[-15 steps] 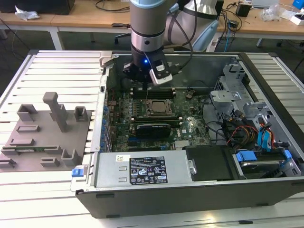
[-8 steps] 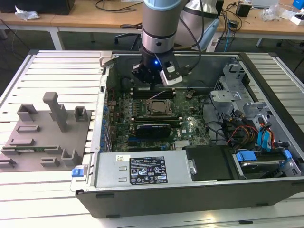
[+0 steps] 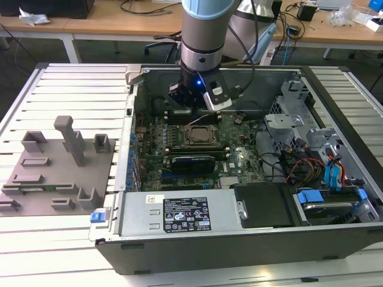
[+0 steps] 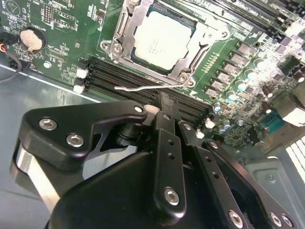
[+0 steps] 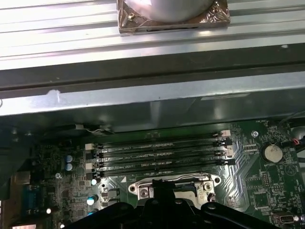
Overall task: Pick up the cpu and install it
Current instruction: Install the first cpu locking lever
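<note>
The cpu [image 4: 163, 39], a pale silver square chip, lies flat in the dark metal socket frame [image 4: 125, 45] on the green motherboard, seen in the second wrist view. In the exterior view the cpu [image 3: 200, 137] sits mid-board inside the open computer case. My gripper [image 4: 162, 102] hovers beside the socket over the memory slots, its black fingers drawn together with nothing between them. A thin wire socket lever [image 4: 147, 87] stands loose between the gripper tip and the socket. In the exterior view the gripper [image 3: 187, 107] hangs just behind the socket.
Memory slots [image 5: 159, 155] run along the socket's side. A long black card [image 3: 192, 162] lies in front of the socket, with drive cages and cables [image 3: 311, 155] at the exterior view's right. A grey fixture plate [image 3: 57, 173] lies outside the case on the left.
</note>
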Tool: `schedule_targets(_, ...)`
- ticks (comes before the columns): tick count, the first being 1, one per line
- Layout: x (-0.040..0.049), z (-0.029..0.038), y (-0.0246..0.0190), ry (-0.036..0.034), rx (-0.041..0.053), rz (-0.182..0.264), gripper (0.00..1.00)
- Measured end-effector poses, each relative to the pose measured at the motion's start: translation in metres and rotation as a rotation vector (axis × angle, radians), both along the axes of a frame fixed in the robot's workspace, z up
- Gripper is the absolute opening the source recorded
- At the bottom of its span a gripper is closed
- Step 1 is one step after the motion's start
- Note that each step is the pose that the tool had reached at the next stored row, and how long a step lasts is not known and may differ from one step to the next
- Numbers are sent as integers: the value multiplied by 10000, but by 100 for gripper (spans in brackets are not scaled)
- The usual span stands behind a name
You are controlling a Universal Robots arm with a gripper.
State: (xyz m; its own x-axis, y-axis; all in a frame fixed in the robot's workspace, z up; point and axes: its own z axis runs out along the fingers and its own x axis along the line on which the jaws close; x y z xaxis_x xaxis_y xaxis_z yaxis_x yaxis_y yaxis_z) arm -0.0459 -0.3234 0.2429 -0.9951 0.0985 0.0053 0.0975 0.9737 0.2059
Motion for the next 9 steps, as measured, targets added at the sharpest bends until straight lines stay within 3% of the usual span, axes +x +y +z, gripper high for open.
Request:
schedule_targets(1,1,-8,0,-20,-2,0,11)
schedule_targets(4,13,-50,0,-178,-9,-1,11)
schedule_targets(9,94,-80,5,-189,-9,0,11)
